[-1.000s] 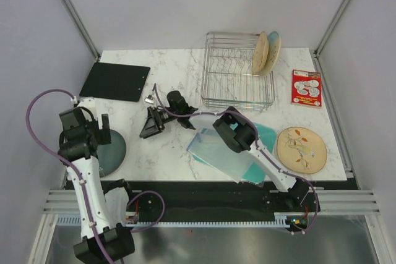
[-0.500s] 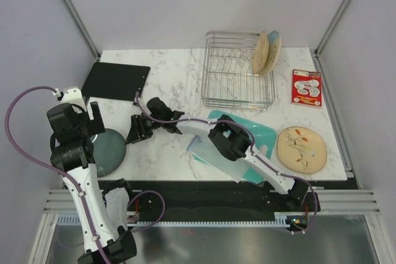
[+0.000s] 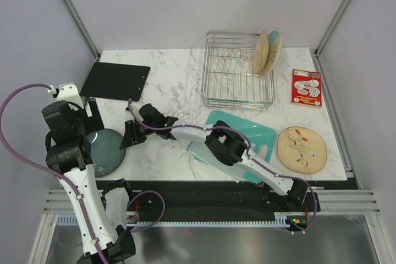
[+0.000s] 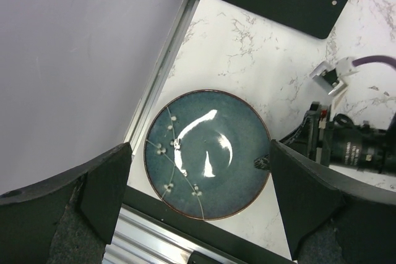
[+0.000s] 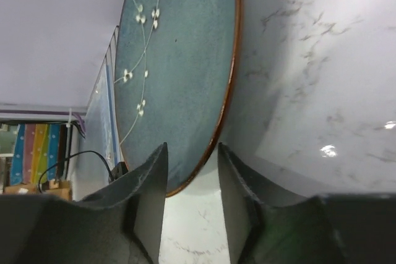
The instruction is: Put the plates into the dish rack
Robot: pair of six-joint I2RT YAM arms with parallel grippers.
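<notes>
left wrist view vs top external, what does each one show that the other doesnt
Only the left wrist view: the whole dark blue plate unblocked, with its white blossom sprig and brown rim.

Only the top external view: the dish rack with two plates standing at its right end, the tan plate lying flat, the teal cutting board and the red-and-white card.

Both: the dark blue plate, the black mat, the marble table and the right claw at that plate's edge.
</notes>
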